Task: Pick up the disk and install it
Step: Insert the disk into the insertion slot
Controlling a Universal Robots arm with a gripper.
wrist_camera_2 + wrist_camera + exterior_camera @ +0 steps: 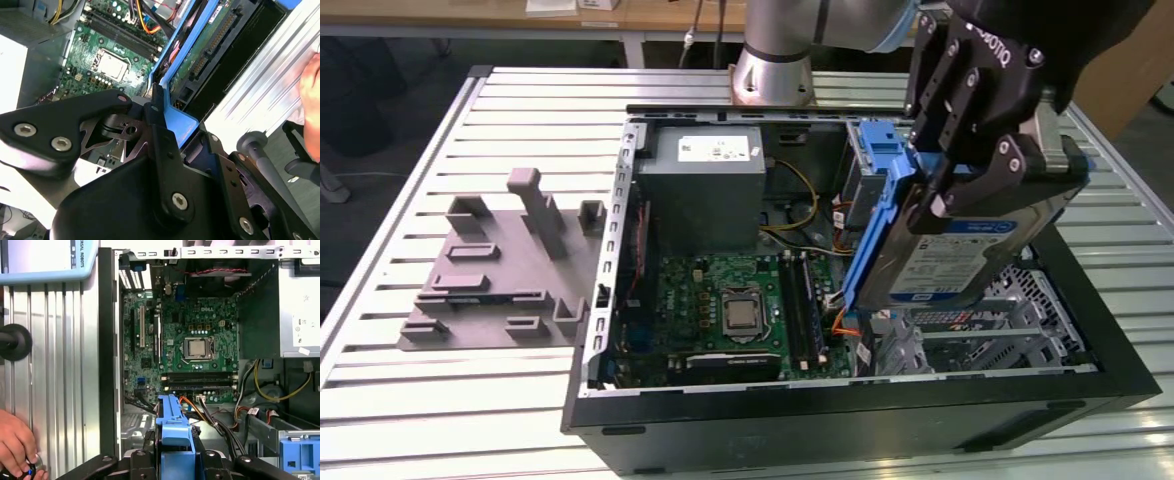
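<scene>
The gripper (974, 195) clamps the hard drive (947, 265) edge-down over the open computer case's (827, 420) corner bay — likely angled to slot in.

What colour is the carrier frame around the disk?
Blue; the carrier frame on the disk shows best in the exterior view.

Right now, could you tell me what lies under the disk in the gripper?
Under the disk, held by the gripper over the open case, a metal drive cage and orange cables show; whatever sits directly beneath is covered.
</scene>
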